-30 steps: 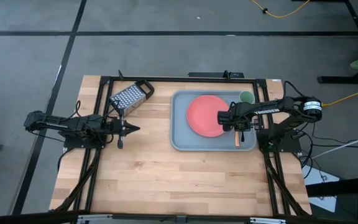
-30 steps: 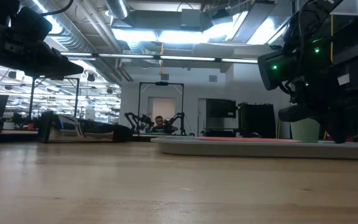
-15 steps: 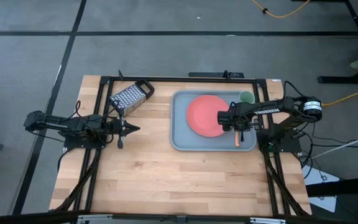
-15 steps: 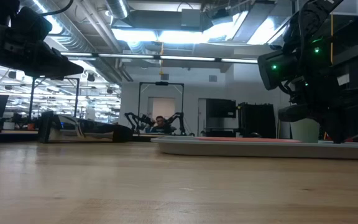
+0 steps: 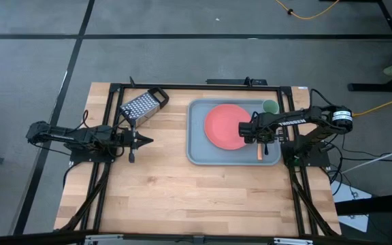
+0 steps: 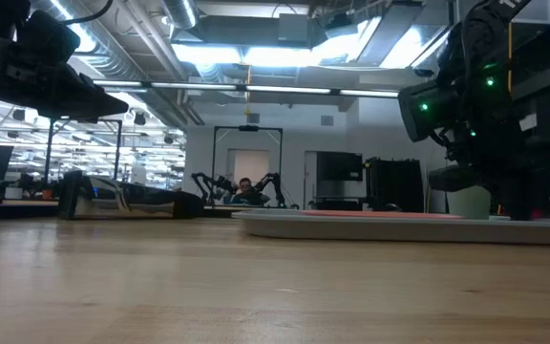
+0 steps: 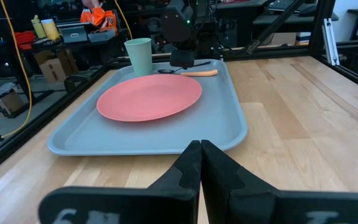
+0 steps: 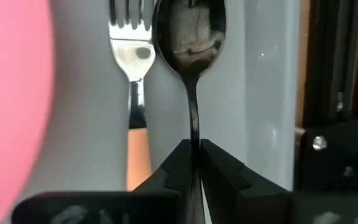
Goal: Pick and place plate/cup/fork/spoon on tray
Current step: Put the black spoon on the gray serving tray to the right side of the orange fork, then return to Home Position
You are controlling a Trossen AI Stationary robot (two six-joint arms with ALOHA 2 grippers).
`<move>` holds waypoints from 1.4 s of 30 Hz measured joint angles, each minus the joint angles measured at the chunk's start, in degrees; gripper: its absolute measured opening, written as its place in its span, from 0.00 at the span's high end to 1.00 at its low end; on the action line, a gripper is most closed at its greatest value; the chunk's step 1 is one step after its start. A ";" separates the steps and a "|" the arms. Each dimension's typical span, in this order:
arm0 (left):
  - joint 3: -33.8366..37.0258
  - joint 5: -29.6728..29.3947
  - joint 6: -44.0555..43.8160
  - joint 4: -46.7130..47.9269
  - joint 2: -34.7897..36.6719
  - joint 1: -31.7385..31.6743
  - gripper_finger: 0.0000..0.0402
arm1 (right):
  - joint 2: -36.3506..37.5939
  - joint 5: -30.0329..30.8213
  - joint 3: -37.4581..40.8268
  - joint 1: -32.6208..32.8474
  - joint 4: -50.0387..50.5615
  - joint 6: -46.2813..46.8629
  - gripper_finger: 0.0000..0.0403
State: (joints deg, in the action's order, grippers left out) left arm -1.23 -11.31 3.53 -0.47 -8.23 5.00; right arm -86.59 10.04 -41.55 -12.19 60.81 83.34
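Note:
The grey-blue tray [image 5: 197, 153] lies on the table's right half. The coral-red plate [image 5: 223, 126] lies in it, and the pale green cup [image 5: 269, 106] stands in its far right corner. The orange-handled fork [image 8: 133, 56] lies on the tray floor to the right of the plate. The dark spoon [image 8: 191, 28] is right beside the fork and parallel to it. My right gripper [image 5: 260, 138] is over the tray's right side, shut on the spoon. My left gripper [image 5: 148, 141] hovers shut and empty over the table's left half. My right gripper pinches the spoon's thin handle [image 8: 194, 134] between its two fingers, below the bowl. The fingers come from above, pointing down at the tray. The spoon lies level beside the fork, bowl toward the far edge. Whether it rests on the tray floor I cannot tell.
A metal box grater [image 5: 143, 105] lies on its side at the table's far edge, left of the tray. Black frame rails [image 5: 298, 190] run along the table's sides. Bare wood [image 5: 196, 197] spreads over the near half.

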 joint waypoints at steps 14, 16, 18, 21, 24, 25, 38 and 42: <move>0.00 0.01 -0.02 0.00 0.02 0.01 1.00 | -0.11 -1.05 2.80 0.02 -3.70 0.10 0.90; 0.00 0.00 0.00 -0.02 0.02 0.00 1.00 | -0.11 -0.99 2.64 0.02 -3.72 0.10 0.90; 0.00 0.02 0.00 0.00 0.02 0.00 1.00 | -0.11 -0.94 2.64 0.02 -3.66 0.12 0.90; 0.00 0.01 0.00 -0.01 0.02 0.00 1.00 | -0.11 -0.87 2.64 0.02 -3.22 0.12 0.90; 0.00 0.01 0.00 0.00 0.02 0.01 1.00 | -0.11 -0.80 2.61 0.02 -3.27 0.08 0.89; 0.00 0.02 -0.01 0.00 0.02 0.01 1.00 | -0.11 -0.78 2.61 0.02 -3.27 0.08 0.88; 0.00 0.00 -0.01 0.00 0.00 0.01 1.00 | -0.07 -0.99 1.28 0.02 0.61 0.12 0.80; 0.00 0.01 0.00 0.00 0.00 0.00 1.00 | -0.04 -1.02 -3.76 0.77 7.87 0.14 0.80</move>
State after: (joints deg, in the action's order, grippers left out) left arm -1.23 -11.30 3.53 -0.47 -8.23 5.00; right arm -86.63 9.02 -45.32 -11.41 68.68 83.47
